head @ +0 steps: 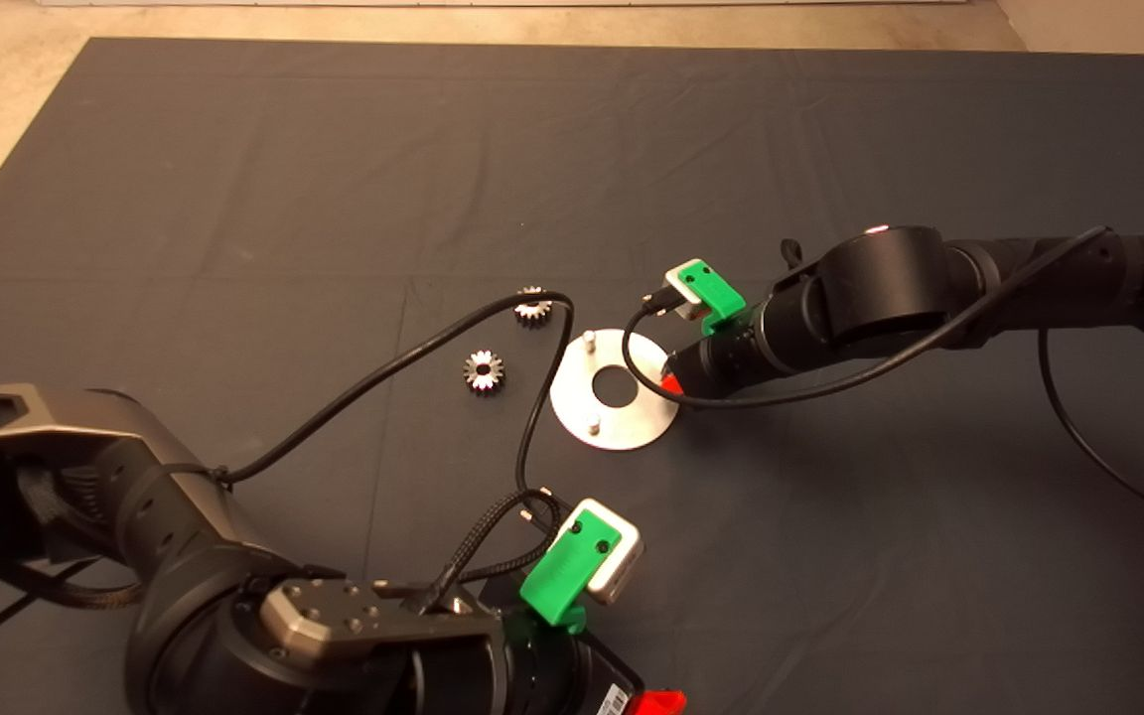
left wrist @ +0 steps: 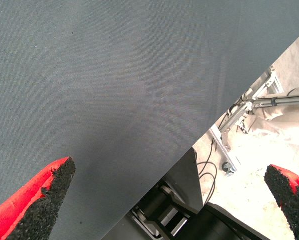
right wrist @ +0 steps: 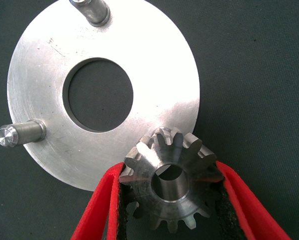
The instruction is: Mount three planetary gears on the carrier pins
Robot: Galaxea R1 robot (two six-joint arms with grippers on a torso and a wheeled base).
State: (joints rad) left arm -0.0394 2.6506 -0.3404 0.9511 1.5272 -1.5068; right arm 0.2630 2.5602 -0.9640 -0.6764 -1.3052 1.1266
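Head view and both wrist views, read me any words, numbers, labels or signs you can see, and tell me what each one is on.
No readable text in any view.
White sticker on the left arm by the left gripper: print too small to read.
Faint scratch marks on the silver disc: not legible as characters.

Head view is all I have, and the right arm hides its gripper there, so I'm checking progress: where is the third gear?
Observer: The right gripper is shut on the third gear, over the rim of the disc.
Operator: Is it on a pin?
Observer: Shiny metal shows inside its centre hole, likely a pin. I cannot tell if it is seated.
Operator: And the left gripper?
Observer: The left gripper is open over the mat, near the mat's edge, holding nothing.
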